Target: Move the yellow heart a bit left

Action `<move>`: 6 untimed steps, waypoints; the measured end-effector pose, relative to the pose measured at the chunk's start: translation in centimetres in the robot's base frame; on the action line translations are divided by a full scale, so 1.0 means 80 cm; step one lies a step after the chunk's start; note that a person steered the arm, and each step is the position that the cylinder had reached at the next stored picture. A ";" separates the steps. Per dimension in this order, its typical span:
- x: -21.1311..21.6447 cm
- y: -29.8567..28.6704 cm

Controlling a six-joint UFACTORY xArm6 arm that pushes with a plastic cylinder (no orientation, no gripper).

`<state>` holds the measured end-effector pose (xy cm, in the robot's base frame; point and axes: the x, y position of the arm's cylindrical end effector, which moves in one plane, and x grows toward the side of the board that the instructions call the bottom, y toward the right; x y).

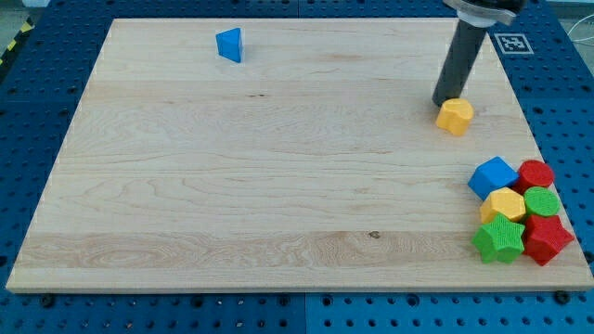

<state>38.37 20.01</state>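
Note:
The yellow heart [455, 116] lies on the wooden board [278, 167] at the view's upper right. My tip [444, 102] stands just above and slightly left of the heart, touching or nearly touching its upper left edge. The dark rod rises from there toward the view's top right.
A blue triangle block [229, 44] lies near the board's top left. A cluster at the lower right holds a blue cube [492, 177], a yellow hexagon [504, 204], a red block [535, 174], a green block [542, 201], a green star [498, 239] and a red star [547, 239].

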 end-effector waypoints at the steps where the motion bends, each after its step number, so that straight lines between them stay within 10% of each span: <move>1: 0.026 0.008; 6: 0.080 0.047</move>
